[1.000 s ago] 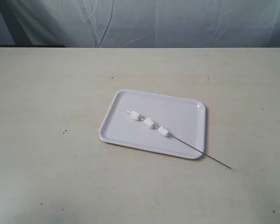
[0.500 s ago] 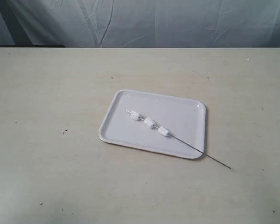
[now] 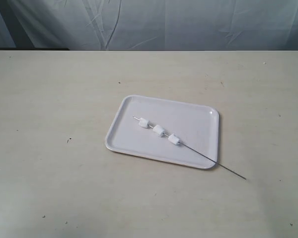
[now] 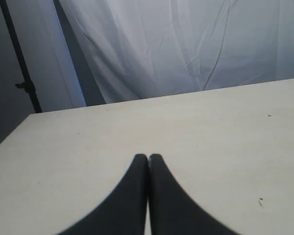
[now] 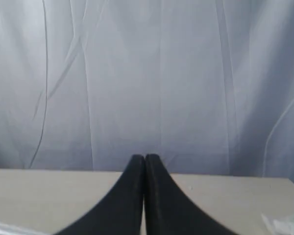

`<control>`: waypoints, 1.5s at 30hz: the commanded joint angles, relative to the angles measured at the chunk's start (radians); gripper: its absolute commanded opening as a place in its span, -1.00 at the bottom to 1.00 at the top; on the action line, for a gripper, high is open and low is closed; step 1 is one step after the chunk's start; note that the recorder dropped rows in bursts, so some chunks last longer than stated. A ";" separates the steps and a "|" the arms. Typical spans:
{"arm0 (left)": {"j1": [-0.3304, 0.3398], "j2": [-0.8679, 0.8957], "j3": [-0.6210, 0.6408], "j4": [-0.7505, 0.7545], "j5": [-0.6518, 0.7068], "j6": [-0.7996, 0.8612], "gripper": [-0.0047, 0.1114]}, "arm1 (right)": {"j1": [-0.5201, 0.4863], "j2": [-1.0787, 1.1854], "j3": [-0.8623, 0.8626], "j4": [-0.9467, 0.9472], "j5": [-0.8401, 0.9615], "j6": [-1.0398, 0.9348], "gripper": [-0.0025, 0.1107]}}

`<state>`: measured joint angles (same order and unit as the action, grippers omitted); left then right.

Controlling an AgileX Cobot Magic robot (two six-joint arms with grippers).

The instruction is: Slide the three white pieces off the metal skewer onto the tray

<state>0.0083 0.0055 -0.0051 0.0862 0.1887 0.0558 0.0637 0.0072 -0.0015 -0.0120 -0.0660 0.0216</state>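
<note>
White pieces [image 3: 159, 130], all three, sit unmoved on the metal skewer [image 3: 231, 170] across the tray [image 3: 191, 119]; left fingers [image 4: 138, 169] and right fingers [image 5: 136, 166] are clenched empty, so sliding hasn't begun.

Ext. view: even, diffuse light, cool grey cast, moderate brightness. Shadows on counter [image 3: 54, 99] faint, soft-edged. One small glare spot on tray [image 3: 193, 130], far right corner. Pic slightly soft and grainy overall. Wrist views: left end effector [image 4: 148, 159] and right end effector [image 5: 145, 159] read as near-black, blurred silhouettes. Backdrop curtain [image 4: 186, 44] bright, bluish. Right wrist view hazy, low contrast.
</note>
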 commanded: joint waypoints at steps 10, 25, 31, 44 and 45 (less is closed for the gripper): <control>0.001 -0.006 0.005 0.016 -0.242 -0.030 -0.92 | -0.005 -0.007 0.001 0.248 -0.262 0.178 -0.96; 0.001 -0.006 0.005 -0.099 -0.425 -0.102 -0.92 | -0.003 -0.007 0.001 0.215 -0.266 0.188 -0.96; 0.001 -0.006 0.005 -0.113 -0.429 -0.149 -0.92 | -0.003 -0.007 0.001 0.148 -0.255 0.188 -0.96; -0.001 0.000 -0.120 -0.086 -0.459 -0.467 -0.85 | -0.003 0.145 -0.196 -0.139 -0.161 0.267 -0.96; -0.001 0.011 -0.146 -0.005 -0.412 -0.530 -0.80 | -0.003 0.181 -0.213 -0.139 -0.140 0.267 -0.96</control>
<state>0.0083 0.0055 -0.0816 -0.0784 -0.3649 -0.2954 0.0637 0.1241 -0.1768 -0.1385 -0.2575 0.2796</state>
